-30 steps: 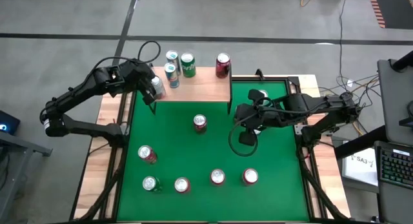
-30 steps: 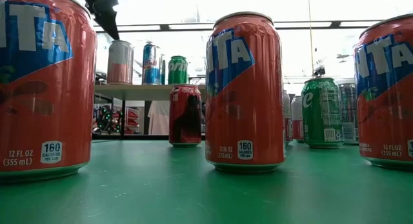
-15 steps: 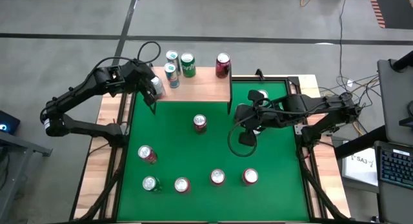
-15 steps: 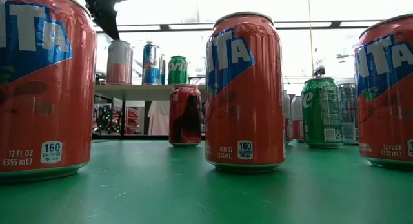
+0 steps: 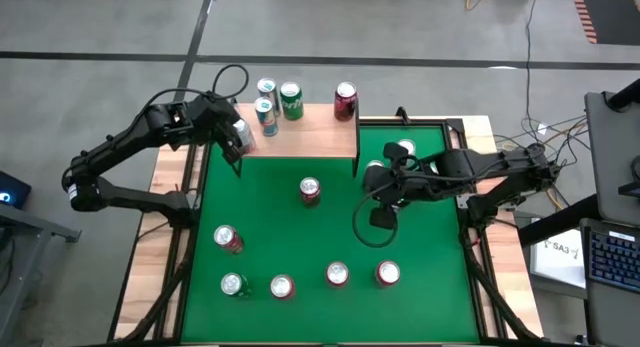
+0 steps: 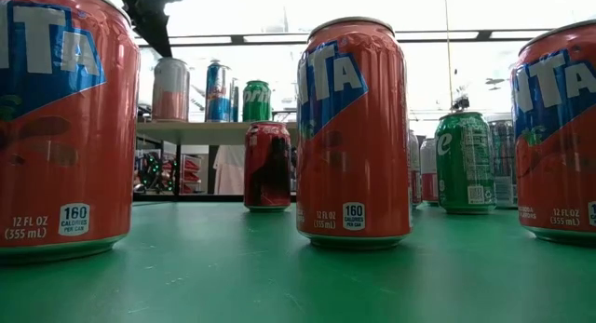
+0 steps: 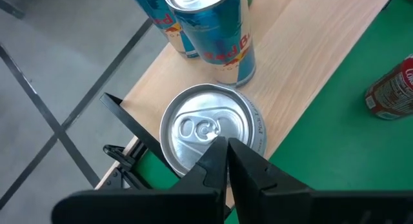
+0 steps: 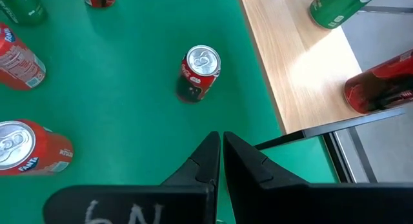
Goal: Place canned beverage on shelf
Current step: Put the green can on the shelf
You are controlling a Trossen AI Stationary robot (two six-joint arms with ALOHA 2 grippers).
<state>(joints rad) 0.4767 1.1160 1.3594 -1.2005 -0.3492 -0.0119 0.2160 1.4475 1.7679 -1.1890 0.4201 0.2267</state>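
The small light-wood shelf on thin black legs (image 5: pixel 300 135) is standing at the far edge of the green table top (image 5: pixel 300 237), already carrying an upright silver-topped can (image 7: pixel 211 130) at its left corner, just beside two blue cans (image 7: pixel 213 27). The left gripper (image 7: pixel 227 161) is hovering directly above that can's lid, fingers pressed together and pinching nothing, can axis vertical. The right gripper (image 8: pixel 221 153), also closed empty, is hanging over the table, with the upright red cola can (image 8: pixel 199 72) ahead of its fingertips, so it seems nearer for the coming pick.

Light-wood shelf (image 5: pixel 300 135) on black legs at the table's 12 o'clock; a silver-topped can (image 5: pixel 243 135) stands upright at its 9 o'clock end.
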